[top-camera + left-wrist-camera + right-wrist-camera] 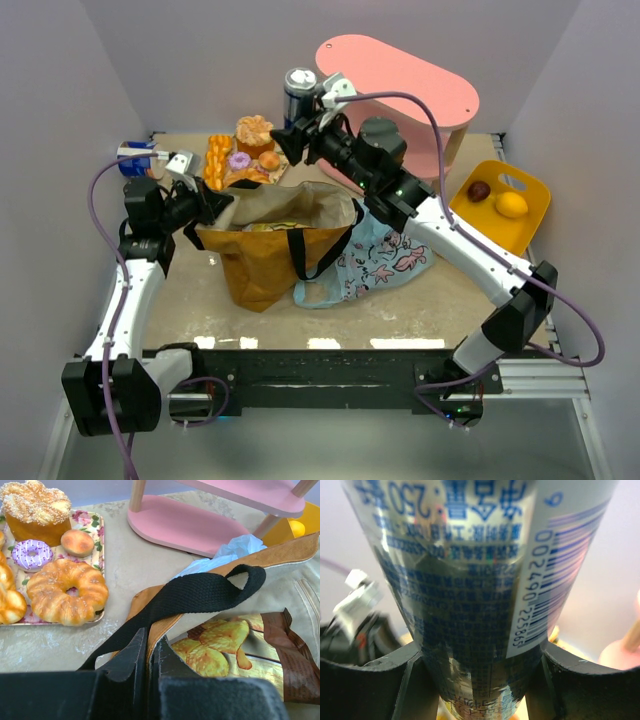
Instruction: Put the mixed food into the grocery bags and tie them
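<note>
Tan tabletop (470,290) | right gripper (480,680) clamped on upright can (298,90), upper centre | tote (260,270) mouth just below it in frame, rim pinched by left gripper (148,665) | packet (235,650) inside tote

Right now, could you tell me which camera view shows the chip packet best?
The left wrist view: the chip packet lies inside the tan tote, its yellow chips picture and brown crimped end plain. The top external view shows only a sliver in the tote's mouth; the right wrist view shows only the silver can.
</note>
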You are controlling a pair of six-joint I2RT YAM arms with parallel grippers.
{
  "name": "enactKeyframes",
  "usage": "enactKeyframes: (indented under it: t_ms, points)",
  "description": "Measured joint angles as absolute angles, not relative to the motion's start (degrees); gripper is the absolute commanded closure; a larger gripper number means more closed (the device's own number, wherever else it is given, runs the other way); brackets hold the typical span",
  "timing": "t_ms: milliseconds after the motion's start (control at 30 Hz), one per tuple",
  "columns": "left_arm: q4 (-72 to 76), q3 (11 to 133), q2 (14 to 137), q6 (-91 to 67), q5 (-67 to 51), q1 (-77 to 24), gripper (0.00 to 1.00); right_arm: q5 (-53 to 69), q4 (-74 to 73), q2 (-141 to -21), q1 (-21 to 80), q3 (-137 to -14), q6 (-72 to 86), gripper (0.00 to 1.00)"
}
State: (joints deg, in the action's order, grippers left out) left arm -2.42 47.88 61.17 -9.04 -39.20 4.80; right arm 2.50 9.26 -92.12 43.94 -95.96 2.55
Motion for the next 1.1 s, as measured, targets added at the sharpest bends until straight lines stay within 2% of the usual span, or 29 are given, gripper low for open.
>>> enactKeyframes:
  t_ms: [433, 700, 867, 1100]
  points:
    - [-2.44, 47.88, 60.62, -9.02, -38.52, 4.29, 1.00, 2.57, 0.54, -83.94, 49.67, -83.35, 9.23, 1.00]
    - [-2.50, 47.88, 60.14, -9.02, -37.82, 3.86, 1.00, 2.57, -3.29, -84.60, 53.30, -81.12, 9.26, 1.00]
    - [-2.68, 47.88, 59.75, -9.02, -37.63, 3.40, 1.00, 2.76, -4.99, -87.92, 55.75, -79.99, 7.57, 1.00]
    - [-2.74, 47.88, 58.83, -8.99, -37.50, 2.92, 1.00, -0.97, -11.07, -98.35, 56.23, -82.17, 3.90, 1.00]
